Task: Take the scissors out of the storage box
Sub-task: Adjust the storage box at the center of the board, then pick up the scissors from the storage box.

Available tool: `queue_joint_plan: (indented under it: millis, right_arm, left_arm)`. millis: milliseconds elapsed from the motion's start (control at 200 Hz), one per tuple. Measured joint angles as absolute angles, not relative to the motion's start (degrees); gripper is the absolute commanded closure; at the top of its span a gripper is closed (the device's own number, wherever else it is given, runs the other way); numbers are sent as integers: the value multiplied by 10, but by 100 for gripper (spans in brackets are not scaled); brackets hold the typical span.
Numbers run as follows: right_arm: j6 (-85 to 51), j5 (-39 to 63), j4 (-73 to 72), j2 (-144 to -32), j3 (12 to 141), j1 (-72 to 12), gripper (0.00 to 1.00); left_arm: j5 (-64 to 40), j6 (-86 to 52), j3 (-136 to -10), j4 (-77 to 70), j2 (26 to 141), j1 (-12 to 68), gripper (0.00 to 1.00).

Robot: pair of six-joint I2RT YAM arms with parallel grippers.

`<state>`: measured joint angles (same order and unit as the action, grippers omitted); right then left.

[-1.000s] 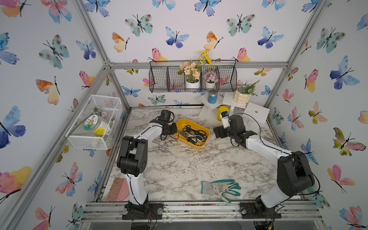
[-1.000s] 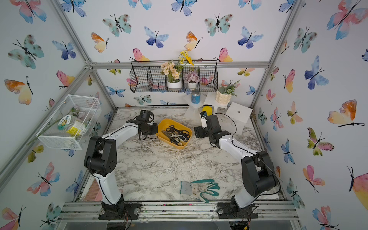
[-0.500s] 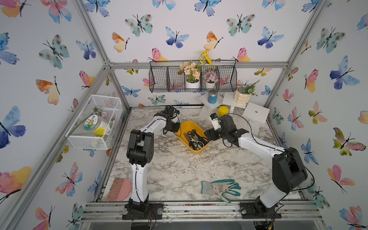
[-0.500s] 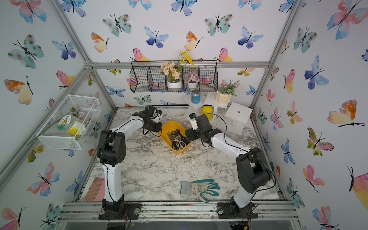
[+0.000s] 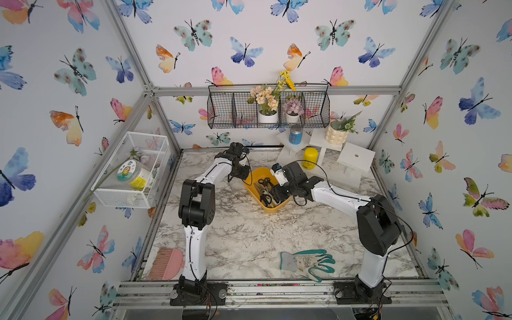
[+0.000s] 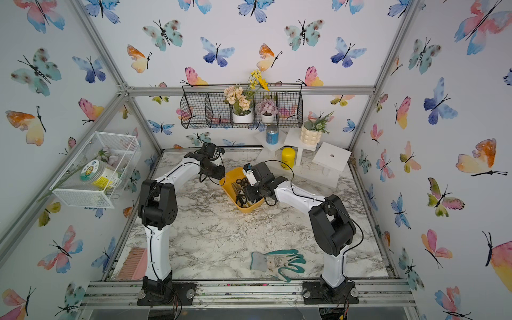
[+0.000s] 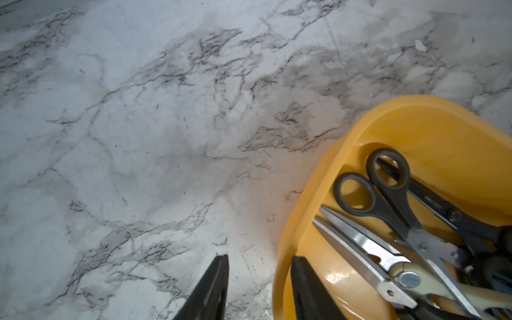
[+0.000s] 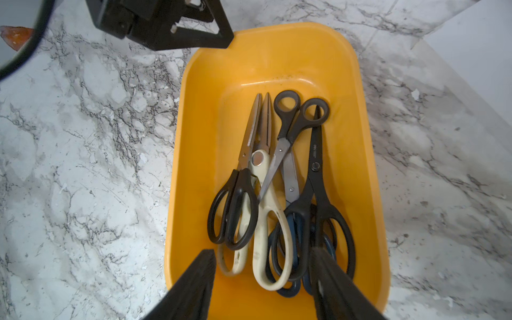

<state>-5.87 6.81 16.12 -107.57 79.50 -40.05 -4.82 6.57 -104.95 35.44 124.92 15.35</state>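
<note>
The marble bench (image 5: 249, 238) carries the yellow storage box (image 5: 273, 209) in its back half, about midway between the side edges. The scissors (image 8: 263, 177) lie heaped inside it, most handles toward the right arm's end. The right pincer (image 8: 261, 255) hangs open just over those handles. The left pincer (image 7: 260, 259), open too, straddles the wall at the box's opposite end, one finger inside, one over the bench
</note>
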Motion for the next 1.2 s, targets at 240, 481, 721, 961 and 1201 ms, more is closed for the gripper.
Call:
queue_joint_plan:
  millis: [240, 481, 721, 961, 1201]
  right_arm:
    - [-85, 60, 177, -1111, 819, -421, 52]
    - [-114, 51, 190, -1153, 849, -422, 57]
    - [-126, 36, 205, -1192, 891, -422, 64]
    - [-130, 33, 220, -1220, 914, -422, 68]
    - [-132, 32, 233, -1221, 915, -422, 70]
  left_arm:
    - [-14, 11, -980, 355, 1164, 154, 54]
    - [-16, -43, -902, 343, 1042, 151, 55]
    - [-16, -75, -822, 334, 991, 161, 57]
    - [-16, -87, -785, 331, 979, 171, 57]
    - [-15, -88, -786, 328, 974, 172, 59]
